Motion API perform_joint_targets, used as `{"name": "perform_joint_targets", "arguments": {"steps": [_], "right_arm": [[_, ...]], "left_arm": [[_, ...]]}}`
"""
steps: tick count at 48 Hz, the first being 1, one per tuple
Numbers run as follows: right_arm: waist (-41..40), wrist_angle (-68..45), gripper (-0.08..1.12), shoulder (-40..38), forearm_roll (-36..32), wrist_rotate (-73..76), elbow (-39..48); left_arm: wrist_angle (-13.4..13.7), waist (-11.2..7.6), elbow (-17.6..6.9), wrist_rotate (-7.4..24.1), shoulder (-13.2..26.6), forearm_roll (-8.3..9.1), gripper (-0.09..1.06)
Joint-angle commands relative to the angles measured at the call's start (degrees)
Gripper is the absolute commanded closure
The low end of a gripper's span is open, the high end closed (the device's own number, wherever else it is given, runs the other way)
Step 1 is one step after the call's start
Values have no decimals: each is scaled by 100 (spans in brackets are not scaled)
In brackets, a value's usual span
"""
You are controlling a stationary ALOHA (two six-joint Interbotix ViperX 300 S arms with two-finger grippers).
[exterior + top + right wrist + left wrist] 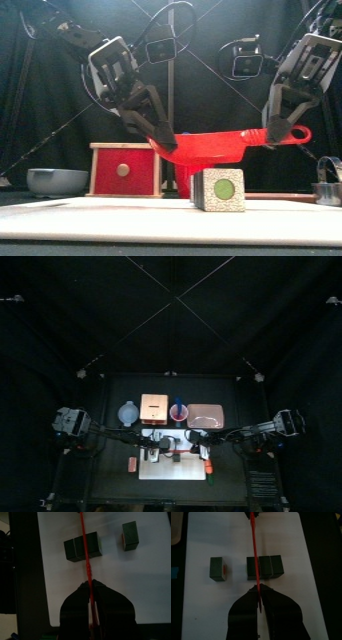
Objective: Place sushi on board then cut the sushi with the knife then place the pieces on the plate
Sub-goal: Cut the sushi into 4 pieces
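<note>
The black surface [110,488] is carrying a white board [162,462], which is lying flat at the front middle, its long side running left to right. Behind the board a row of things is standing along the back: a blue-grey bowl [127,411] at the left, a wooden box [154,406] just beside it, then a red cup [178,412], then a pink tray [205,414] lying flat at the right. From the front the bowl [56,181] and box [123,170] are showing side by side beyond the board [120,218]. A small red toy [132,463] is lying just left of the board. A metal cutter [329,188] is standing at the right; its footing is unclear.
</note>
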Motion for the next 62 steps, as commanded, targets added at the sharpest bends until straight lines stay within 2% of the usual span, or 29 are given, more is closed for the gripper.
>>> {"name": "perform_joint_targets", "arguments": {"steps": [1, 12, 27, 39, 51, 62], "right_arm": [[44, 0, 72, -79, -79, 97, -18], [53, -9, 72, -35, -70, 97, -26], [97, -9, 72, 176, -62, 97, -70], [114, -9, 72, 237, -62, 97, -79], [114, -9, 72, 360, -62, 105, -79], [114, -62, 72, 686, -70, 97, -88]], "left_arm": [[0, -53, -97, 9, -35, 0, 53], [18, -62, -97, 0, -18, -18, 53], [9, -70, -97, 9, 35, -132, 53], [9, -70, -97, 9, 70, -141, 53], [18, -62, -97, 9, 202, -167, 53], [18, -44, -114, 9, 483, -167, 53]]}}
